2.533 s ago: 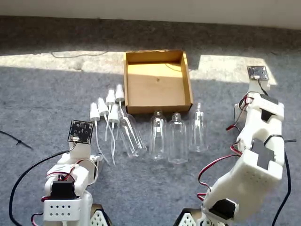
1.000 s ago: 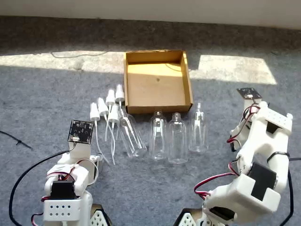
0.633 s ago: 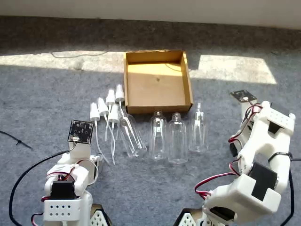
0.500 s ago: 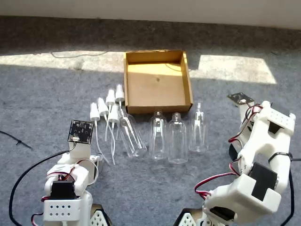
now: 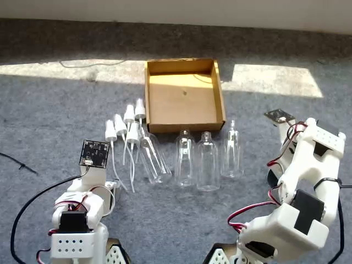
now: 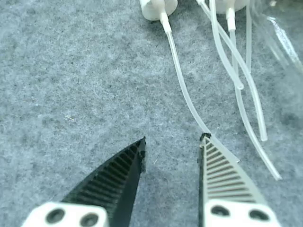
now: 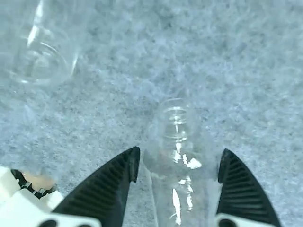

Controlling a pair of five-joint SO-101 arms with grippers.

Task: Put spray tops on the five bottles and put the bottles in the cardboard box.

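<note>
The left pincer [image 6: 173, 139] is hanging low over the grey carpet [image 6: 71, 71] with its fingers spread well apart and gripping nothing. The thin tube [image 6: 182, 80] of one spray top [image 6: 158, 5] is running from straight ahead of the pincer back to the tip of its pale finger, where the two seem to be touching. More tubes [image 6: 236, 71] are crossing just outside that finger, and the wall of a glass bottle [image 6: 279, 33] is showing farther ahead on the same side. The right pincer [image 7: 180, 151] is also standing wide open, and a clear bottle [image 7: 176, 137] is sitting between its fingers with its open mouth reaching past the fingertips; whether the fingers are pressing on it cannot be told. Another bottle [image 7: 38, 52] is lying ahead of that pincer, off to one side. Seen from above, five spray tops [image 5: 125, 127] are lying in a cluster ahead of the left arm [image 5: 82, 214], four bottles [image 5: 208, 161] are lying side by side between it and the right arm [image 5: 302, 181], and the cardboard box [image 5: 147, 99] is sitting beyond them, farther ahead of both pincers.
</note>
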